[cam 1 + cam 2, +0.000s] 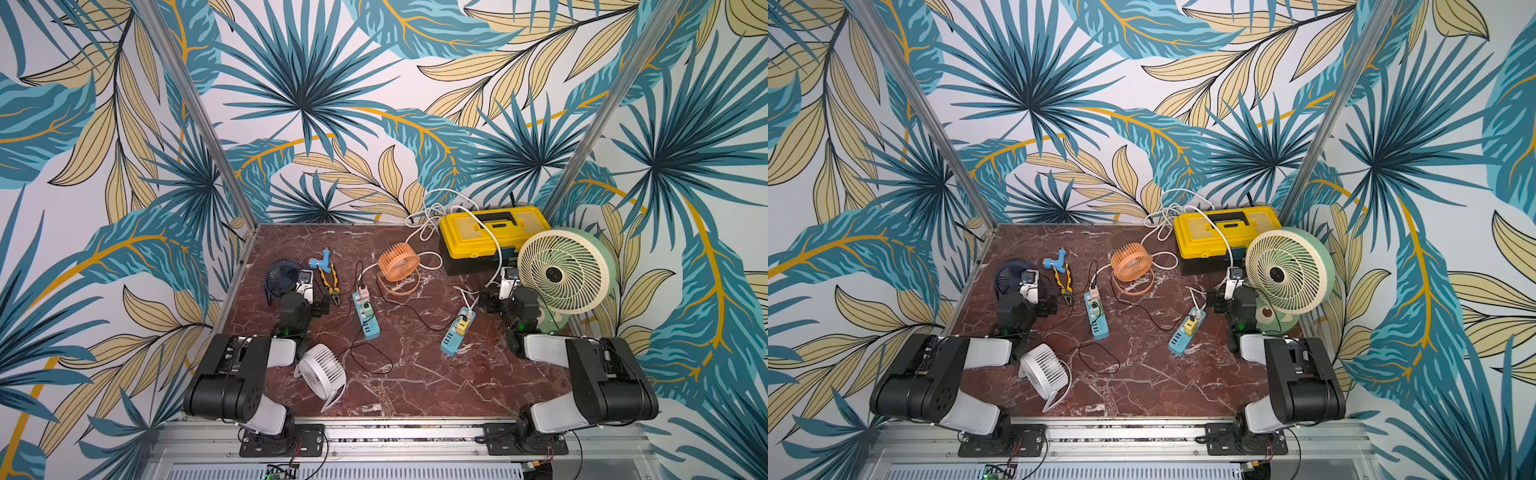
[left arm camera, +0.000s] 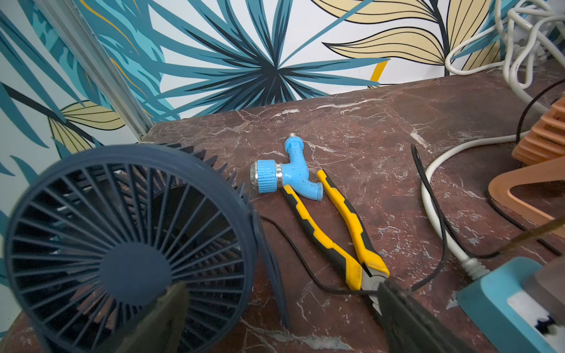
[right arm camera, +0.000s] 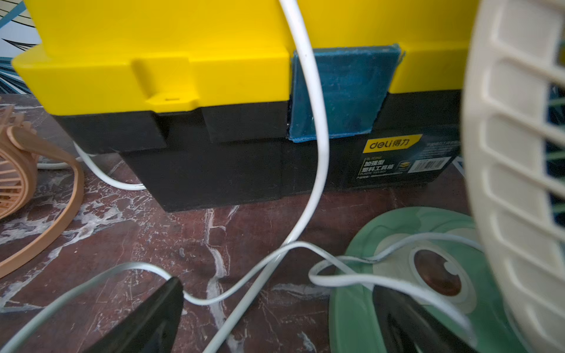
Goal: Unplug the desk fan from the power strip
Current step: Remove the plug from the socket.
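Two light-blue power strips lie mid-table in both top views: one [image 1: 365, 318] carries a pink plug [image 1: 363, 293], the other [image 1: 456, 334] a yellow plug [image 1: 464, 326]. Around them stand a navy fan [image 1: 282, 277], an orange fan [image 1: 399, 262], a white fan [image 1: 322, 372] and a large cream-and-green fan [image 1: 561, 270]. My left gripper [image 1: 319, 306] is open beside the navy fan [image 2: 128, 244], holding nothing. My right gripper [image 1: 487, 301] is open beside the large fan's green base [image 3: 367, 305]. A thin white cable [image 3: 244, 275] lies loose between its fingers.
A yellow-and-black toolbox [image 1: 490, 235] stands at the back right with a thick white cord [image 1: 432, 216] draped over it. Yellow pliers [image 1: 330, 283] and a blue tap [image 1: 320, 261] lie between the navy fan and the left strip. Thin black cords [image 1: 374, 357] cross the marble table [image 1: 415, 390].
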`<state>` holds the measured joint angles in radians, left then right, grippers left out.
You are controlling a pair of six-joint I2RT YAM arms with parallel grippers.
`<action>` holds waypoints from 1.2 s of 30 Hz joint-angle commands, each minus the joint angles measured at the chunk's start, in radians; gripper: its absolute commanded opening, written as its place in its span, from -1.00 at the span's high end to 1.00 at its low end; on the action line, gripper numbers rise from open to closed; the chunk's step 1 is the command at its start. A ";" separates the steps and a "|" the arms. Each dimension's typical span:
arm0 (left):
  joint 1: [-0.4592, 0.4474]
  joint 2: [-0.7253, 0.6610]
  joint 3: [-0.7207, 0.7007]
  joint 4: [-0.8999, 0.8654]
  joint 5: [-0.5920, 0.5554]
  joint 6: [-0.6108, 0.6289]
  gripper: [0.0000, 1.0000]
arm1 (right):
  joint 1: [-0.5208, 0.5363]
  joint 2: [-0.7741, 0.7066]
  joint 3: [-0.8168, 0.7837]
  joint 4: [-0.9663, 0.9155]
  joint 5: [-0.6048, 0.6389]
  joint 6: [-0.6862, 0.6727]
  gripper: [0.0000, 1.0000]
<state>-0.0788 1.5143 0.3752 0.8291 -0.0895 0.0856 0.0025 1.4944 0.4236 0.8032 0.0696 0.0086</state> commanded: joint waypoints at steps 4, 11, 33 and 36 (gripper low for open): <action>0.005 0.002 0.031 -0.008 0.009 -0.003 -1.00 | 0.001 0.004 0.005 0.011 -0.005 0.011 -0.99; 0.008 0.002 0.033 -0.010 0.012 -0.003 -1.00 | 0.001 0.004 0.003 0.011 -0.005 0.011 -0.99; -0.031 -0.352 0.099 -0.336 -0.088 -0.065 -1.00 | 0.049 -0.246 0.207 -0.578 0.052 0.092 -0.99; -0.048 -0.404 0.155 -0.441 -0.075 -0.100 -1.00 | 0.069 -0.281 0.296 -0.779 0.068 0.177 -0.99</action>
<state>-0.1101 1.1534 0.4583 0.5224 -0.1574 0.0322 0.0544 1.2373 0.6636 0.2764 0.1028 0.0917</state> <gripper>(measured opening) 0.999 0.994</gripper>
